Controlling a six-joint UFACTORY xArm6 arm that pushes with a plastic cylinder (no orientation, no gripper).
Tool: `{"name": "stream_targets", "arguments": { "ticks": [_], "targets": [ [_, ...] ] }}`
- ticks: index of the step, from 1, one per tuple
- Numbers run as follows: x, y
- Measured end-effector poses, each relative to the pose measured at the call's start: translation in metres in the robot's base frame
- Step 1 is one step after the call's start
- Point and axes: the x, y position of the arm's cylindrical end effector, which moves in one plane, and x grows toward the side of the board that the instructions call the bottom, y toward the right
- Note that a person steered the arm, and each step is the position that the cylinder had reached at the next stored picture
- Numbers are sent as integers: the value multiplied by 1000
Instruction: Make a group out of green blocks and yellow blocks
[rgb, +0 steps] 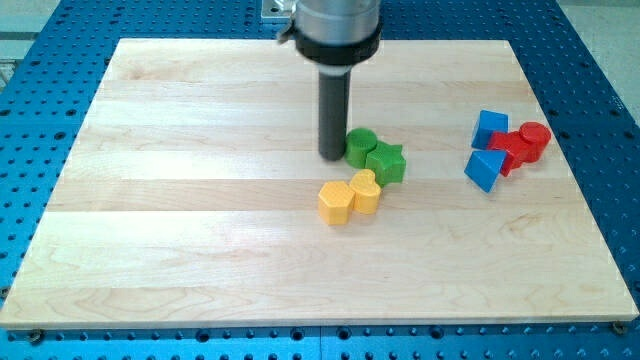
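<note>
A green round block (359, 146) and a green star-shaped block (386, 162) lie touching, a little right of the board's middle. Just below them a yellow hexagonal block (335, 202) and a yellow heart-shaped block (366, 192) lie touching each other. The yellow heart sits very close under the green star. My tip (331, 155) rests on the board right beside the green round block, on its left side, above the yellow blocks.
At the view's right a cluster holds a blue block (490, 128), a blue triangular block (484, 169), a red star-like block (512, 152) and a red round block (535, 140). The wooden board (180, 220) lies on a blue perforated table.
</note>
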Motion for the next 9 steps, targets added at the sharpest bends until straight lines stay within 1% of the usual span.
{"name": "stream_targets", "arguments": {
  "ticks": [1, 2, 3, 4, 5, 6, 7, 9],
  "targets": [
    [-27, 42],
    [-10, 79],
    [-17, 115],
    [24, 137],
    [25, 116],
    [18, 81],
    [16, 71],
    [11, 7]
  ]
}}
